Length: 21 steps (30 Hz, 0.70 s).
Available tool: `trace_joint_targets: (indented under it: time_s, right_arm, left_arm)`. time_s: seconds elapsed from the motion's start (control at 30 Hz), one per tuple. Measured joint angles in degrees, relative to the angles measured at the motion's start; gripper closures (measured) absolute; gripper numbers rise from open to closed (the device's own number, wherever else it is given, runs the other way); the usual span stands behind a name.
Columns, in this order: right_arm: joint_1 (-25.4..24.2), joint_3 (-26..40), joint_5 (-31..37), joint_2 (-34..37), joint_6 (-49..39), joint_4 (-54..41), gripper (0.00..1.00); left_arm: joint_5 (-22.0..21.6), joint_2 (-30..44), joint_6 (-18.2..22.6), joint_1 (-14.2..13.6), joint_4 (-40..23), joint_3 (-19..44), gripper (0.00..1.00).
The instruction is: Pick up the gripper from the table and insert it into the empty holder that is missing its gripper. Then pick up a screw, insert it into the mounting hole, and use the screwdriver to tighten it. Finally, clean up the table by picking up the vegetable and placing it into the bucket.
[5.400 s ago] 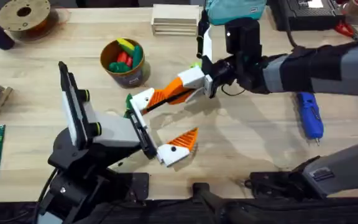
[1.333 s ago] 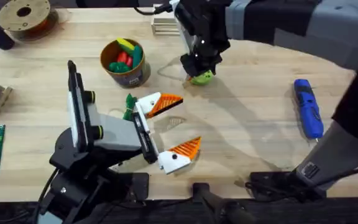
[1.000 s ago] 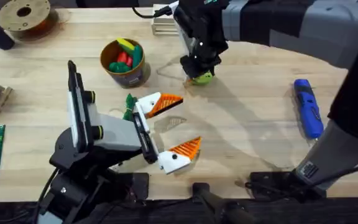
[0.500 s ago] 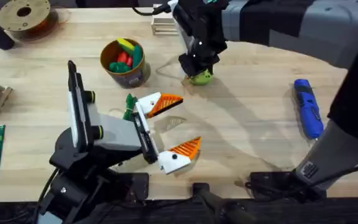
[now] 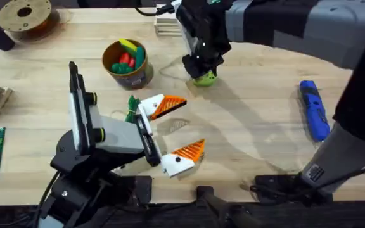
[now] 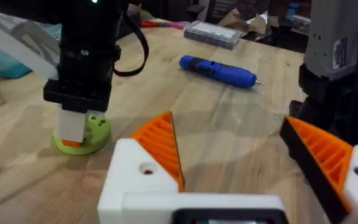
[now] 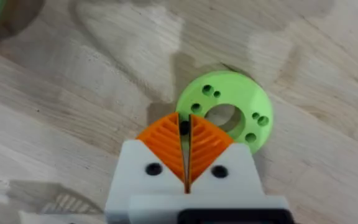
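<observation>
The right gripper [image 7: 186, 163], with white mounts and orange ribbed pads, is seen in its wrist view pressed down at the rim of a bright green ring-shaped disc [image 7: 232, 112] on the wide light wooden table [image 5: 258, 126]; its fingers are drawn together, and nothing is nipped between the tips. In the overhead view the same gripper [image 5: 201, 68] is placed directly over the disc [image 5: 206, 78], beyond the middle of the table. The left gripper [image 6: 247, 155] is held with its two orange ribbed fingers spread well apart and nothing between them; in the overhead view it [image 5: 176, 130] is found low over the table centre. The blue pen-shaped electric screwdriver [image 5: 313, 118] is laid flat on the table toward the right side, well apart from both grippers, and is also recorded in the left wrist view [image 6: 218, 70]. The small round dark bucket with a tan-yellow rim [image 5: 126, 63] is stood left of the disc, with red, yellow and green toy vegetables [image 5: 126, 57] inside it. A small dark green item [image 5: 132, 106] is noted just beside the left gripper's upper finger mount; its identity cannot be determined.
</observation>
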Motion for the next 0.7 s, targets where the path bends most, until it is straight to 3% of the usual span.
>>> trace_joint_targets:
  time_s: [0.43, 0.7]
  right_arm:
    - [0.0, 0.4, 0.4, 0.0, 0.0, -1.3, 0.994]
    - [0.0, 4.6, 0.2, -3.5, -0.7, -10.8, 0.994]
  left_arm:
    - [0.0, 0.0, 0.0, 0.0, 0.0, 0.0, 0.014]
    - [0.0, 0.0, 0.0, 0.0, 0.0, 0.0, 0.014]
